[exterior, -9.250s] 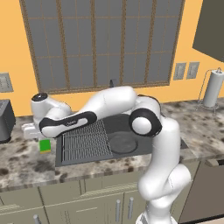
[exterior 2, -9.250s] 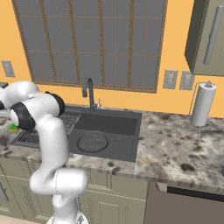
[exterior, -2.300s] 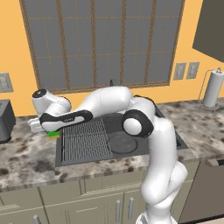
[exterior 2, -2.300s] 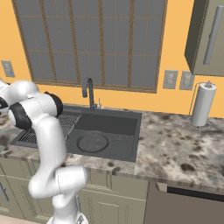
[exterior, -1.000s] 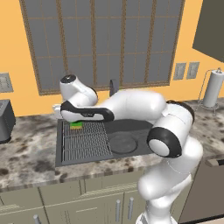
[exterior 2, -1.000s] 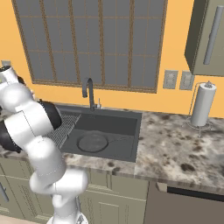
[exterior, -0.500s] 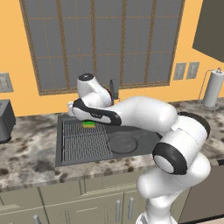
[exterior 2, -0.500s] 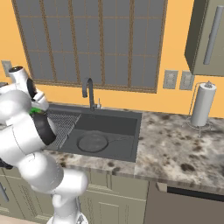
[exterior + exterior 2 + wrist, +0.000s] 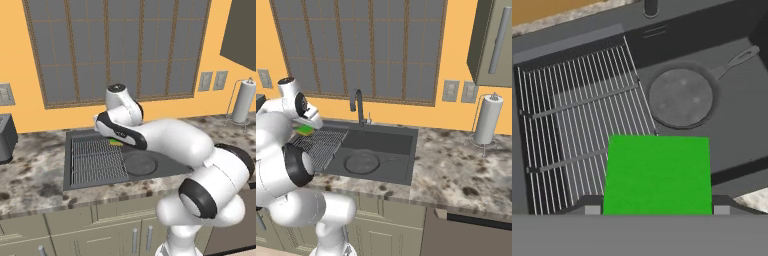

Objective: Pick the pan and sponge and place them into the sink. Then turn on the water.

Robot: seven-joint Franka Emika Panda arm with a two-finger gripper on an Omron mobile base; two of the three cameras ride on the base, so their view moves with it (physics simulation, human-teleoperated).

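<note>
Sponge (image 9: 657,174) is clamped between the two finger tips of the gripper (image 9: 657,210), so the claw is closed on it, green face filling the lower middle of the hand view. It hangs in the air above the sink (image 9: 747,115), roughly over the right edge of the ribbed rack (image 9: 577,115) and just beside the pan, not touching either as far as I can see.

From the right base view the sponge (image 9: 305,130) shows as a small green block with a yellow underside under the white hand, above the rack's (image 9: 321,142) back left part. In the left base view just a green sliver (image 9: 116,142) peeks out below the arm, near the back of the basin (image 9: 67,170).

The pan (image 9: 681,97) lies flat on the sink floor, right of the rack, handle pointing toward the upper right of the hand view. The dark faucet (image 9: 358,106) stands behind the basin (image 9: 408,165).
</note>
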